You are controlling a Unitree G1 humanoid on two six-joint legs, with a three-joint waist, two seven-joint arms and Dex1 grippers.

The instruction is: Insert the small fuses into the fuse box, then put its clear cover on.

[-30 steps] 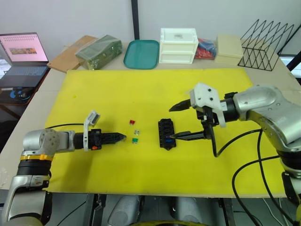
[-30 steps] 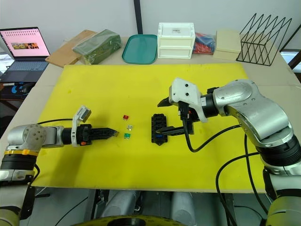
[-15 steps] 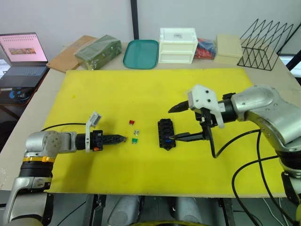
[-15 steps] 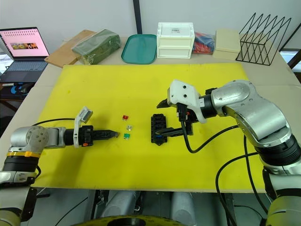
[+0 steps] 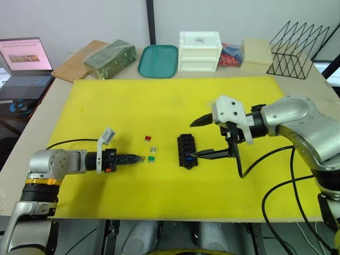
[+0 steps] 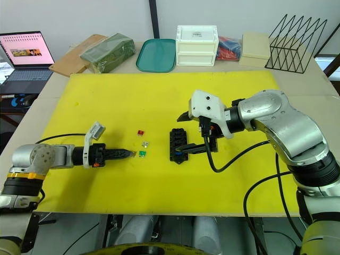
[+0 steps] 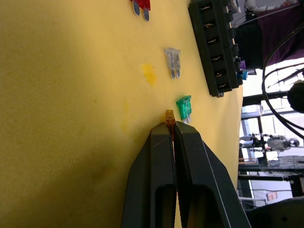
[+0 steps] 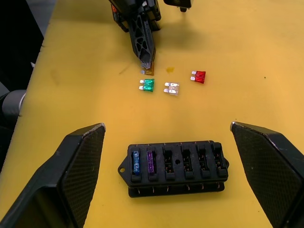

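Two fuses already sit in the fuse box (image 8: 175,165) at frame centre. Left gripper (image 7: 172,127) is clamped on a tan fuse (image 7: 169,115); right gripper (image 5: 197,138) hangs spread around the box. Next: carry the tan one to an empty slot.

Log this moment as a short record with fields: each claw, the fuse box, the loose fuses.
left claw: shut on tan fuse, low over the yellow mat
right claw: open, fingers either side of fuse box
fuse box: two slots filled (blue, purple), four empty
loose fuses: green fuse, clear fuse, red fuse, all lying on the mat between the left claw and the fuse box
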